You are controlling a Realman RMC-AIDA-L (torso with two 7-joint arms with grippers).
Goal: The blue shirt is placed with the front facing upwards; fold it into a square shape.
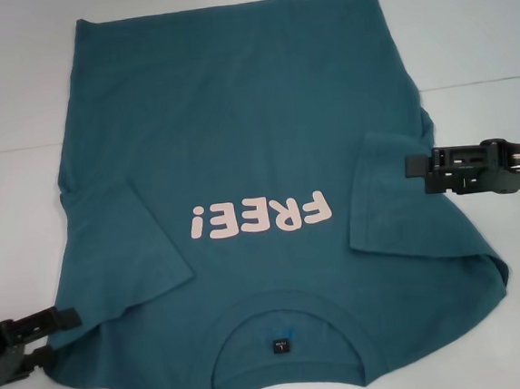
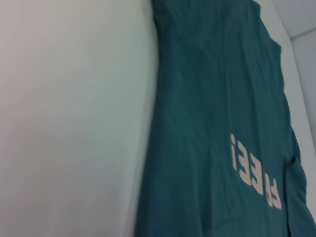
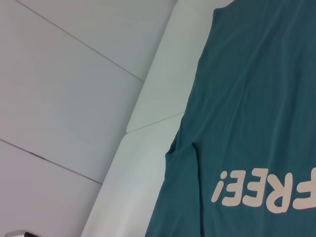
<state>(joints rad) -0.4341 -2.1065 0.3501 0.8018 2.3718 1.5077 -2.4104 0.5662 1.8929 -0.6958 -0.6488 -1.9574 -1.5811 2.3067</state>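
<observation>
The blue shirt (image 1: 235,115) lies front up on the white table (image 1: 6,107), its collar (image 1: 279,304) nearest me and the pink "FREE!" lettering (image 1: 260,217) across the chest. Both short sleeves are folded inward: one (image 1: 124,252) on the left, one (image 1: 397,201) on the right. My left gripper (image 1: 68,317) sits low at the shirt's near-left shoulder edge. My right gripper (image 1: 412,165) hovers at the outer edge of the right sleeve. The wrist views show only the shirt (image 2: 207,98) (image 3: 256,98), the table and a grey panelled surface beyond it, bar a finger tip in the right one's lower-left corner.
A small dark neck label (image 1: 279,346) shows inside the collar. White tabletop (image 2: 74,123) surrounds the shirt on the left, right and far sides. A seam line (image 1: 478,81) crosses the table at the right.
</observation>
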